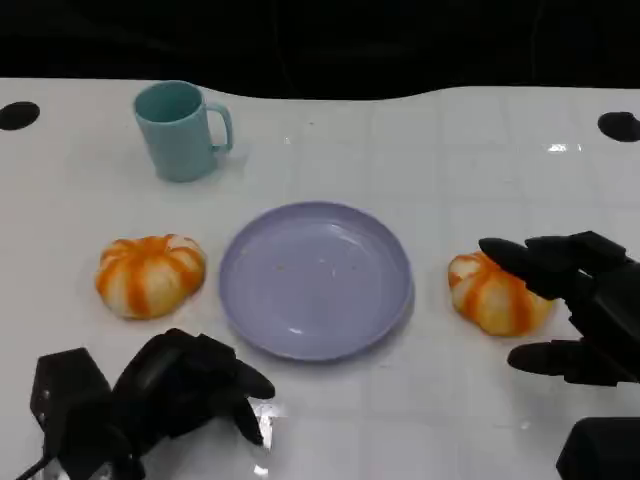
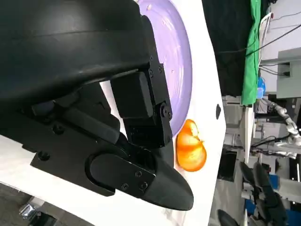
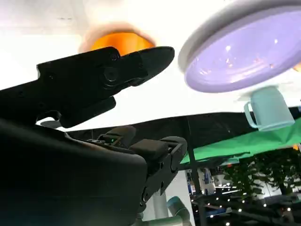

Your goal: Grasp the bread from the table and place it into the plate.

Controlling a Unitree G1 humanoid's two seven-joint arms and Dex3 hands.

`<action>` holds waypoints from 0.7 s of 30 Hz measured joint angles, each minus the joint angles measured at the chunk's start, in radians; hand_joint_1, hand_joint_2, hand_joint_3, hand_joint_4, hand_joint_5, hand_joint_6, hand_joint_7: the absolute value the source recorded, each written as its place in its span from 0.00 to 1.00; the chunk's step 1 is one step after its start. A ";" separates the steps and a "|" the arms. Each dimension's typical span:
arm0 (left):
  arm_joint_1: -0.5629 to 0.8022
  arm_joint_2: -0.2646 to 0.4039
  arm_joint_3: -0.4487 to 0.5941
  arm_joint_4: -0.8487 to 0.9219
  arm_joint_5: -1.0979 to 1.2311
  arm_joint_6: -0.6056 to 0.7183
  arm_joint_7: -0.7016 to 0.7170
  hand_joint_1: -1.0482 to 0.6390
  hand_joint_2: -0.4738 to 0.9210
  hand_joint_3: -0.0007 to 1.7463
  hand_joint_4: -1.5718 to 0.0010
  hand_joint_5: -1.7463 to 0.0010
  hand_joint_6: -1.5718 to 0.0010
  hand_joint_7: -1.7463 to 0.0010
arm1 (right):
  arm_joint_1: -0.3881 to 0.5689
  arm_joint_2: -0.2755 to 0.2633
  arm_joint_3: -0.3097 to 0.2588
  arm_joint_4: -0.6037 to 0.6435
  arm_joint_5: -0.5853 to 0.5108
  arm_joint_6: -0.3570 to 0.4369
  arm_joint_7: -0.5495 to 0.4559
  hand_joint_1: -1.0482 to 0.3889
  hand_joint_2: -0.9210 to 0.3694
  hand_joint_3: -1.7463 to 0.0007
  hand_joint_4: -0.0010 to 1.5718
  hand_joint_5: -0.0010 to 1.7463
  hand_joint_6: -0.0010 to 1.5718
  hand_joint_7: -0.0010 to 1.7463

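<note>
Two round orange-and-white breads lie on the white table. One bread (image 1: 150,275) is left of the lilac plate (image 1: 315,278), the other bread (image 1: 492,300) right of it. My right hand (image 1: 585,305) is spread around the right bread, its upper fingers (image 1: 520,255) over the bread's top and the thumb on the near side, without gripping it. In the right wrist view this bread (image 3: 120,41) shows just past a finger (image 3: 117,75), with the plate (image 3: 244,52) beyond. My left hand (image 1: 190,385) rests near the front edge, fingers curled, holding nothing. The plate (image 2: 181,56) has nothing on it.
A teal mug (image 1: 183,130) stands at the back left, its handle to the right. Black round holes (image 1: 18,115) mark the table's far corners. The table's dark back edge runs behind the mug.
</note>
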 measured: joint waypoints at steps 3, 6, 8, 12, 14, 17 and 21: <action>0.000 0.000 0.000 0.001 -0.001 0.000 0.001 0.00 0.99 0.02 0.15 0.53 0.00 0.95 | -0.015 -0.010 0.029 0.008 -0.046 0.033 -0.027 0.31 0.04 1.00 0.05 0.20 0.16 0.00; -0.001 -0.003 0.000 0.000 -0.003 0.003 0.001 0.00 0.99 0.01 0.14 0.53 0.00 0.94 | -0.043 -0.016 0.081 0.052 -0.123 0.094 -0.035 0.30 0.04 1.00 0.04 0.20 0.15 0.00; -0.001 -0.003 0.000 0.000 -0.003 0.003 0.002 0.00 1.00 0.01 0.14 0.53 0.00 0.94 | -0.060 -0.021 0.110 0.073 -0.147 0.120 -0.037 0.30 0.04 1.00 0.04 0.20 0.14 0.00; -0.001 -0.004 0.000 0.001 -0.002 0.003 0.005 0.00 1.00 0.01 0.14 0.53 0.00 0.94 | -0.107 -0.030 0.156 0.113 -0.177 0.159 -0.041 0.30 0.05 1.00 0.04 0.21 0.14 0.00; -0.001 -0.004 0.000 0.001 -0.002 0.002 0.007 0.00 1.00 0.01 0.14 0.53 0.00 0.94 | -0.138 -0.031 0.178 0.151 -0.180 0.170 -0.047 0.31 0.05 1.00 0.04 0.21 0.14 0.00; -0.001 -0.005 -0.002 0.002 0.000 0.002 0.009 0.00 1.00 0.01 0.14 0.53 0.00 0.94 | -0.181 -0.032 0.206 0.213 -0.180 0.175 -0.059 0.32 0.06 1.00 0.05 0.21 0.14 0.00; -0.001 -0.006 -0.003 0.002 0.005 0.002 0.016 0.00 1.00 0.01 0.14 0.53 0.00 0.94 | -0.230 -0.032 0.244 0.306 -0.177 0.169 -0.098 0.32 0.06 1.00 0.05 0.20 0.14 0.00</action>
